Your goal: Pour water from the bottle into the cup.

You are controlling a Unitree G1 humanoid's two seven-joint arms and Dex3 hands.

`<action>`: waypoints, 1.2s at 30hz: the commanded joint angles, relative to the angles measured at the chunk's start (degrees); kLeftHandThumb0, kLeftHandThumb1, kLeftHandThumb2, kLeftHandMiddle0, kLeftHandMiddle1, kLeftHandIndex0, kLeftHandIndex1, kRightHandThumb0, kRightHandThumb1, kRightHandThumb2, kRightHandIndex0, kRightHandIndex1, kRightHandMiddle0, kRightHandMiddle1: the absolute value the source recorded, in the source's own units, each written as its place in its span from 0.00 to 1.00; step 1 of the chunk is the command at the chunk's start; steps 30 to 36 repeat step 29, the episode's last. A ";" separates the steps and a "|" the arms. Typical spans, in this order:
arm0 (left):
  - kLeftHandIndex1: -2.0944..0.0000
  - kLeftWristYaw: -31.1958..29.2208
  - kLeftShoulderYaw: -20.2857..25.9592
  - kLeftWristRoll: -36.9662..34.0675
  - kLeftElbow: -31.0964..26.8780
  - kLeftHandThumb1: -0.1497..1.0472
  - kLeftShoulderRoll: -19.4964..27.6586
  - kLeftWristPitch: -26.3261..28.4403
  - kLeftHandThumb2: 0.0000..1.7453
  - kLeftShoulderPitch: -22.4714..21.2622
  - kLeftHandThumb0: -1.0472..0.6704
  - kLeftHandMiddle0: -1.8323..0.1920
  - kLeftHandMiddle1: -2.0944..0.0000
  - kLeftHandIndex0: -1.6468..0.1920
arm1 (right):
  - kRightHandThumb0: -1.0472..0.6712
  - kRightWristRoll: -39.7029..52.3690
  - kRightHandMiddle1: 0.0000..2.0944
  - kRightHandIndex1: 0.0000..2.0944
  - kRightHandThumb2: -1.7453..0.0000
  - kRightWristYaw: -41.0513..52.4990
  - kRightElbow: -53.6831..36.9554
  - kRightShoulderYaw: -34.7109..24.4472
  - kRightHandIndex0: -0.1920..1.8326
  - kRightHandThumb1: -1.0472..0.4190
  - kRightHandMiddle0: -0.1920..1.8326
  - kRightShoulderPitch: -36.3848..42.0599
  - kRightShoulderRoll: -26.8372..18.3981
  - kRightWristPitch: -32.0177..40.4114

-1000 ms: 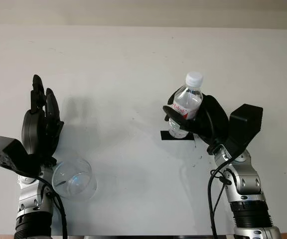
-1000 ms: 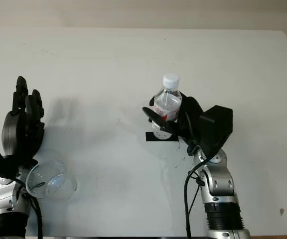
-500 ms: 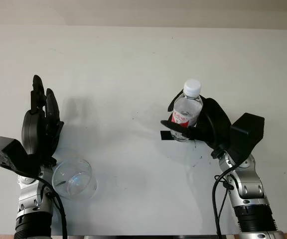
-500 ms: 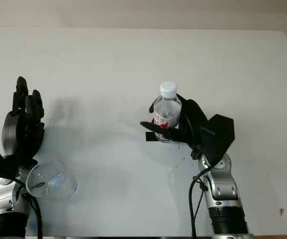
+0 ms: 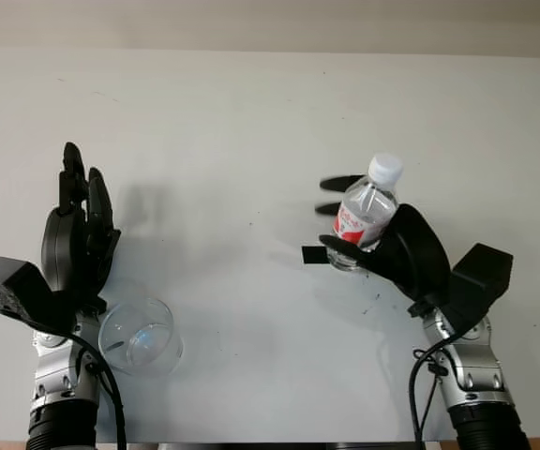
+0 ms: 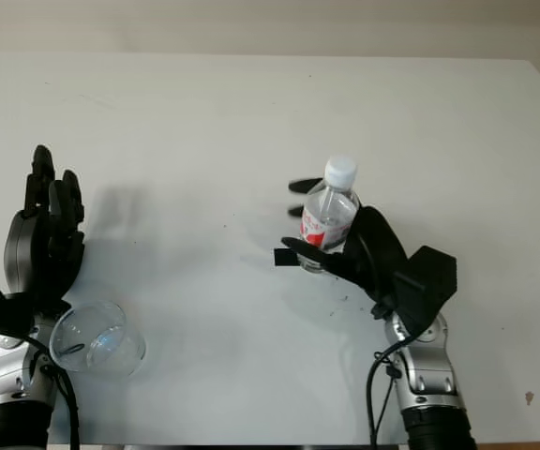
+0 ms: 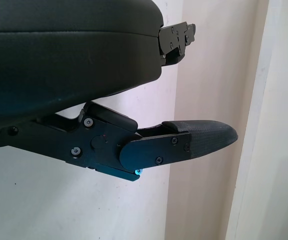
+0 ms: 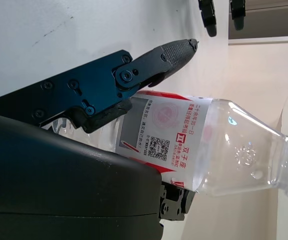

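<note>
Right hand (image 5: 397, 253) is letting go of the capped clear plastic water bottle (image 5: 364, 212), tilted; the clear glass cup (image 5: 139, 335) sits well apart beside the open left hand (image 5: 78, 246); the cap would block pouring.

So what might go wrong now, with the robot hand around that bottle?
1. The white cap looks as if it is on the bottle, so tipping it might pour nothing.
2. The right robot hand is letting go of the tilted bottle, with two fingers standing off it; the grip may be loose and let it slip.
3. The clear cup sits far across the table, right beside the open left robot hand, which might knock it.
</note>
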 commanded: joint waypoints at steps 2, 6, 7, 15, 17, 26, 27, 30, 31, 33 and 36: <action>1.00 0.04 -0.09 0.11 0.41 1.00 -0.28 0.27 0.31 1.47 0.17 1.00 1.00 1.00 | 0.16 0.01 0.03 0.01 0.97 -0.15 0.46 -0.86 0.00 0.11 0.00 0.66 -0.79 -1.66; 1.00 0.05 0.01 0.04 0.63 1.00 -0.31 0.23 0.31 1.31 0.17 1.00 1.00 1.00 | 0.11 -0.69 0.00 0.00 0.97 0.05 2.05 -1.20 0.00 0.11 0.00 0.37 -1.09 -5.01; 1.00 0.00 0.03 -0.02 0.64 1.00 -0.35 0.13 0.31 1.30 0.18 1.00 1.00 1.00 | 0.11 -0.94 0.00 0.00 0.97 -0.05 2.39 -1.24 0.00 0.10 0.00 0.33 -1.16 -5.82; 1.00 -0.07 0.06 -0.02 0.99 1.00 -0.36 -0.02 0.31 1.20 0.18 1.00 1.00 1.00 | 0.11 -0.71 0.00 0.00 0.97 0.63 3.65 -1.57 0.00 0.10 0.00 0.12 -1.82 -10.44; 1.00 -0.29 0.12 -0.26 1.04 1.00 -0.34 0.09 0.31 1.17 0.18 1.00 1.00 1.00 | 0.11 -0.67 0.00 0.00 0.97 0.69 3.18 -1.61 0.00 0.10 0.00 0.26 -2.02 -11.05; 0.99 0.37 0.22 0.63 1.49 1.00 -0.03 -0.44 0.31 0.99 0.17 1.00 1.00 1.00 | 0.10 0.28 0.00 0.00 0.97 1.32 1.98 -2.12 0.00 0.09 0.00 2.17 -1.95 -14.99; 0.99 0.40 0.22 0.72 1.54 1.00 0.00 -0.53 0.31 0.98 0.17 1.00 0.99 1.00 | 0.11 0.18 0.00 0.00 0.97 1.17 2.01 -2.13 0.00 0.09 0.00 2.40 -1.85 -15.54; 0.99 0.46 0.24 0.81 1.41 1.00 0.02 -0.53 0.31 1.13 0.17 1.00 0.99 1.00 | 0.11 0.17 0.00 0.00 0.96 1.21 2.15 -2.03 0.00 0.08 0.00 2.83 -1.82 -16.30; 0.99 0.46 0.24 0.81 1.41 1.00 0.02 -0.53 0.31 1.13 0.17 1.00 0.99 1.00 | 0.11 0.17 0.00 0.00 0.96 1.21 2.15 -2.03 0.00 0.08 0.00 2.83 -1.82 -16.30; 0.99 0.46 0.24 0.81 1.41 1.00 0.02 -0.53 0.31 1.13 0.17 1.00 0.99 1.00 | 0.11 0.17 0.00 0.00 0.96 1.21 2.15 -2.03 0.00 0.08 0.00 2.83 -1.82 -16.30; 0.99 0.46 0.24 0.81 1.41 1.00 0.02 -0.53 0.31 1.13 0.17 1.00 0.99 1.00 | 0.11 0.17 0.00 0.00 0.96 1.21 2.15 -2.03 0.00 0.08 0.00 2.83 -1.82 -16.30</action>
